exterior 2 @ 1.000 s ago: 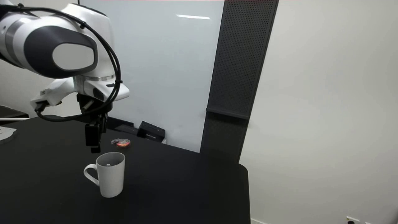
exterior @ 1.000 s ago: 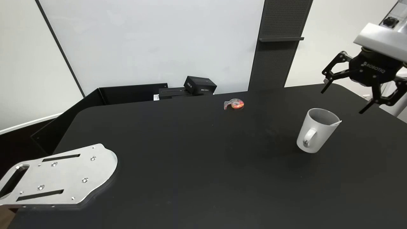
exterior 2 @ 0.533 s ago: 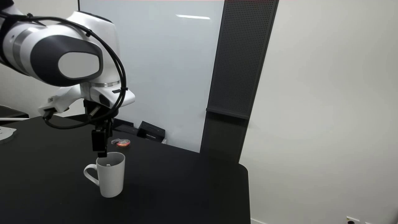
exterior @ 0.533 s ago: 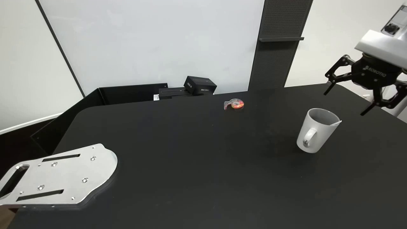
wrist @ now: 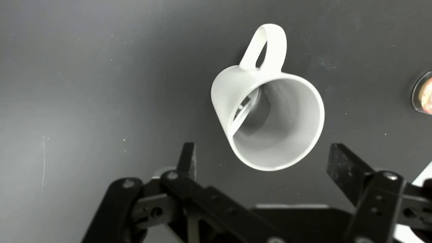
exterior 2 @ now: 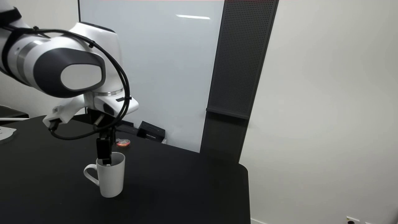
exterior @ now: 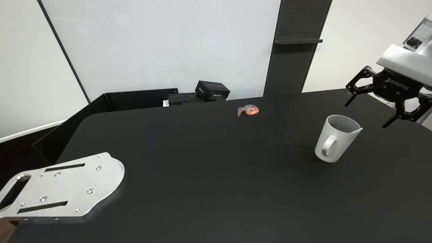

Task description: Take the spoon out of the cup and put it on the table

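Note:
The white cup (exterior: 339,143) stands upright on the black table (exterior: 202,168); it also shows in an exterior view (exterior 2: 111,182) and the wrist view (wrist: 224,91). The white spoon (wrist: 240,118) leans inside the cup against the rim; only its end (exterior: 357,130) pokes just above the rim, and it shows as a small tip in an exterior view (exterior 2: 108,165). My gripper (exterior: 364,116) is wide open and empty, above and beside the cup. In the wrist view the gripper (wrist: 265,160) has its fingers apart on either side of the cup's near rim.
A small reddish tape dispenser (exterior: 251,110) lies on the table beyond the cup; its edge shows in the wrist view (wrist: 426,96). A white perforated plate (exterior: 74,182) lies at the far end. Black boxes (exterior: 212,90) stand behind the table edge by the whiteboard.
My gripper has moved down toward the cup and, in an exterior view, also to the right over its rim. It stays open. The cup and spoon have not moved.

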You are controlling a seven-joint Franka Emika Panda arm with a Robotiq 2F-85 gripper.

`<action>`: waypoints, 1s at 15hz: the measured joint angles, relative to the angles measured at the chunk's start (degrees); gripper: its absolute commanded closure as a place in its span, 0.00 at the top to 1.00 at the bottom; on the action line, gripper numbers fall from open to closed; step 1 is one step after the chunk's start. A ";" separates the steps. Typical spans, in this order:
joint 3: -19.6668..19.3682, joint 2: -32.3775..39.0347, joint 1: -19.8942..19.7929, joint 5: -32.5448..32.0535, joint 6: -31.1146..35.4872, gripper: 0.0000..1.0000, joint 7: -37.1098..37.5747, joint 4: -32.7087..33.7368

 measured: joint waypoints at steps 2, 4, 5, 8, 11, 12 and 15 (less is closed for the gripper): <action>-0.02 0.45 0.00 0.52 0.51 1.00 -0.43 -0.08; -0.02 0.92 0.00 1.19 1.01 1.00 -1.07 -0.11; -0.02 1.14 0.00 1.57 1.29 1.00 -1.28 -0.12; -0.01 2.00 0.01 2.45 2.36 1.00 -2.28 -0.12; 0.05 2.85 0.02 3.66 3.38 1.00 -3.37 -0.11; 0.06 3.08 0.03 4.07 3.59 1.00 -3.65 -0.11; 0.08 3.75 0.14 4.26 4.22 1.00 -4.18 -0.11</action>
